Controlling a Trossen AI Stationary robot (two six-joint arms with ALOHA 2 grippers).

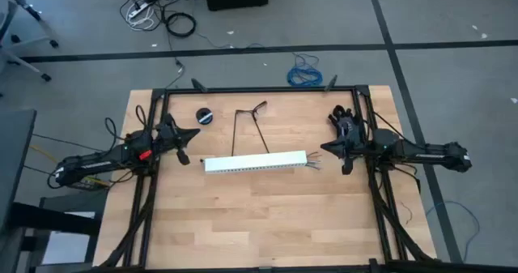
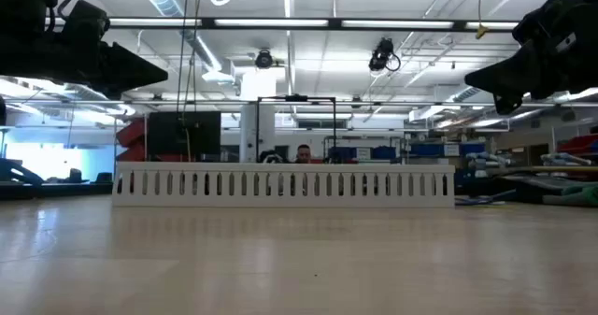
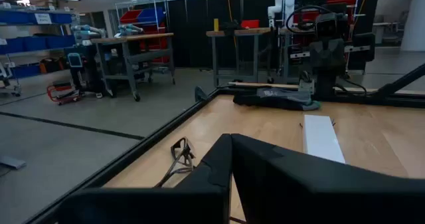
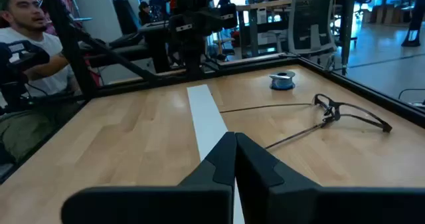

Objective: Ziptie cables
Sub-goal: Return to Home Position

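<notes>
The white slotted strip lies flat on the wooden table's middle, running left to right. The cables show only as thin wire ends sticking out of the strip's right end; the rest is hidden in the strip. My left gripper hovers shut off the strip's left end, above the table. My right gripper hovers shut off the right end, just beyond the wire ends. Each wrist view shows its two fingers closed together with nothing between them.
Two thin dark strands joined in a small loop lie behind the strip. A small round black-and-blue spool sits at the far left. A blue coiled cable lies on the floor behind the table. A person sits beyond the table's left side.
</notes>
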